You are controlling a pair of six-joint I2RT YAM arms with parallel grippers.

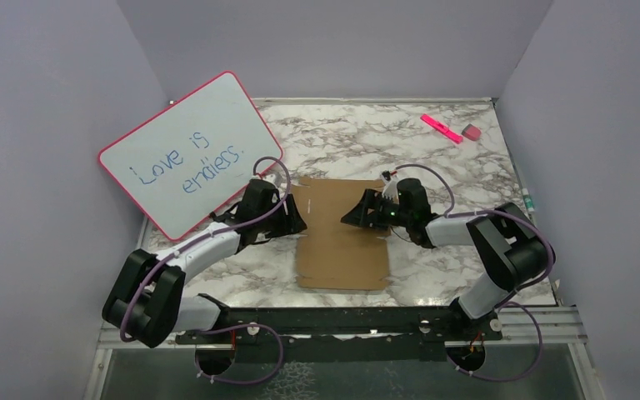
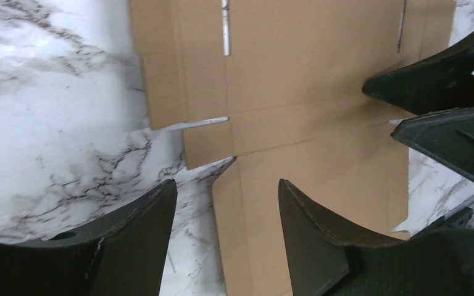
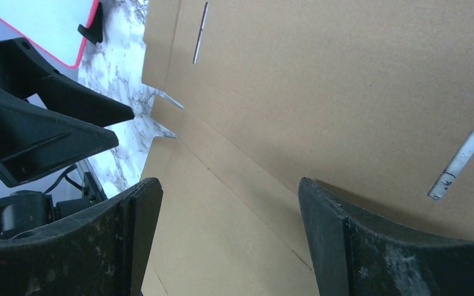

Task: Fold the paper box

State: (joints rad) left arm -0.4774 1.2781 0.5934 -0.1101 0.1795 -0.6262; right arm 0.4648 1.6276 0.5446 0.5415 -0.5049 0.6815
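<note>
The paper box [image 1: 337, 242] lies as a flat, unfolded brown cardboard sheet in the middle of the marbled surface [image 1: 467, 175], its long side running from the near edge toward the back; creases, narrow slits and notched side flaps show across it [image 2: 308, 92], and no panel stands raised in any view.

The left end effector [image 1: 294, 218] sits low at the sheet's left edge, its fingers spread apart with nothing between them; in the left wrist view [image 2: 227, 183] one finger [image 2: 142, 234] lies over bare marble and the other over cardboard, with a notch in the flap edge in the gap between them; whether either finger touches the sheet I cannot tell.

The right end effector [image 1: 350, 218] reaches in from the right over the upper half of the sheet, pointing toward the left one, the two tips apart; its fingers stand wide and grip nothing [image 3: 229, 182], with plain cardboard [image 3: 345, 80] showing in the gap between them.

A pink-framed whiteboard [image 1: 187, 154] reading "Love is endless." leans at the left, just behind the left arm; a pink marker [image 1: 441, 128] and a small eraser [image 1: 471, 132] lie side by side at the far right corner, well apart from the sheet.
</note>
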